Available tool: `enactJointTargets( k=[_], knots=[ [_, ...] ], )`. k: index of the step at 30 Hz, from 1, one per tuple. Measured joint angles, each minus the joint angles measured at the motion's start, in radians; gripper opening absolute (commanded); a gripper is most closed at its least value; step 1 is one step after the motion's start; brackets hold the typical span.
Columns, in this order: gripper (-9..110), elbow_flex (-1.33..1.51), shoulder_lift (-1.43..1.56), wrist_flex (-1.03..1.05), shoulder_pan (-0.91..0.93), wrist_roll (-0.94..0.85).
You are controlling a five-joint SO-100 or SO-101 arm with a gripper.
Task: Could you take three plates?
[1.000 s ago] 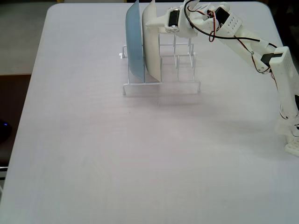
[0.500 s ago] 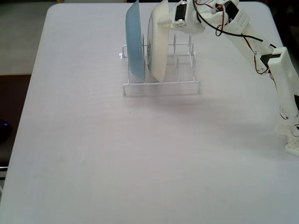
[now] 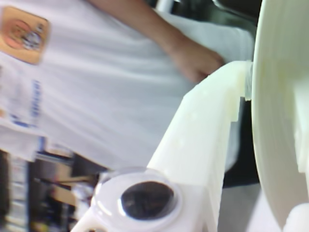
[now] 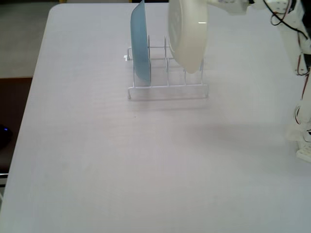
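Observation:
The cream-white plate (image 4: 187, 34) is on edge over the right part of the white wire rack (image 4: 167, 91), its lower rim lifted above the rack's wires. My gripper (image 4: 214, 6) comes in from the top right and is shut on the plate's upper rim. In the wrist view the plate (image 3: 277, 121) fills the right edge, and my gripper (image 3: 253, 79) clamps it with a white finger (image 3: 203, 135) against its face. The yellow and orange plates are out of view.
A light blue plate (image 4: 141, 41) stands upright in the rack's left slot. My arm's base and cables (image 4: 303, 97) stand at the table's right edge. In the wrist view a person in a white shirt (image 3: 96, 87) stands behind, hand (image 3: 195, 60) near the gripper.

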Motion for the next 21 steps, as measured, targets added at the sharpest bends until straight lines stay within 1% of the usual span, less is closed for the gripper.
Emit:
enactJointTargets(
  k=[5,10,17,21],
  knots=[
    [-1,0.077,0.164,-0.002,-0.081,0.08],
    [-1,0.21,0.31,-0.02,-0.173,0.207],
    [-1,0.39,0.437,-0.184,-0.442,0.344],
    [-1,0.463,0.465,-0.324,-0.549,0.341]
  ],
)
